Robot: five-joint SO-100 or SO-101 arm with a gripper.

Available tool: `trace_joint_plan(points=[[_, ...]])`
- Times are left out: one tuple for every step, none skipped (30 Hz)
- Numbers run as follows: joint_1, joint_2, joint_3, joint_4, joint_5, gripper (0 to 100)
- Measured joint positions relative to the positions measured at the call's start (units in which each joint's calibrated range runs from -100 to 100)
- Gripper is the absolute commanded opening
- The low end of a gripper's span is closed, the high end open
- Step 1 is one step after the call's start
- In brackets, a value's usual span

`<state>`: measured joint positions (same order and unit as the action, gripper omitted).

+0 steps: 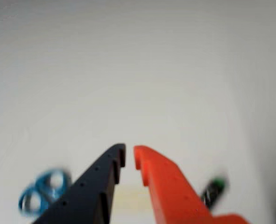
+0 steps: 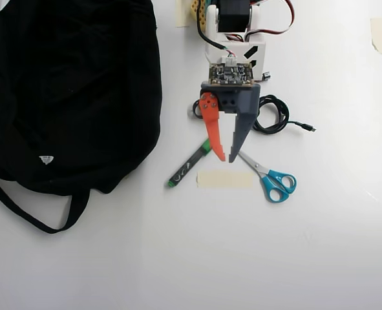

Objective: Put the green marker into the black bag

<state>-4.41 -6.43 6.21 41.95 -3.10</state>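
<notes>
Overhead view: green marker [image 2: 189, 166] flat on table [image 2: 320, 258], diagonal, cap end under orange finger, well apart from black bag [image 2: 74, 84] at left. Gripper [image 2: 225, 158] above, fingers nearly closed, narrow gap, holding nothing. Est. 0 steps done: grasp, carry, drop all left. Barrel print unreadable; bag's white label too small. Scissors [image 2: 271, 179], tape strip [image 2: 224, 179] nearby.

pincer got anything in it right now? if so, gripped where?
Nothing held. The pincer is nearly closed with an empty gap between its tips, above the table. The green marker lies beside the orange finger, ungripped; the scissors lie on the other side.
</notes>
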Motion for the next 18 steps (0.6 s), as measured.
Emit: trace_joint_plan(points=[[0.0,0.0,-0.9,2.7,0.0,2],[0.0,0.0,-1.6,5.2,0.0,2],[0.0,0.0,-2.4,7.4,0.0,2],[0.1,0.0,-3.1,9.4,0.0,2],[0.1,0.0,-3.6,11.3,0.0,2],[0.1,0.0,-3.9,12.9,0.0,2],[0.1,0.0,-3.9,14.3,0.0,2],[0.1,0.0,-4.1,15.5,0.0,2],[0.0,0.0,-4.2,16.9,0.0,2],[-0.1,0.0,-4.2,18.5,0.0,2],[-0.1,0.0,-4.2,20.0,0.0,2],[-0.1,0.0,-4.2,21.7,0.0,2],[-0.1,0.0,-4.2,23.4,0.0,2],[-0.1,0.0,-4.2,25.2,0.0,2],[-0.1,0.0,-4.2,27.0,0.0,2],[-0.1,0.0,-4.2,28.8,0.0,2],[0.0,0.0,-4.2,30.4,0.0,2],[0.0,0.0,-4.2,31.9,0.0,2]])
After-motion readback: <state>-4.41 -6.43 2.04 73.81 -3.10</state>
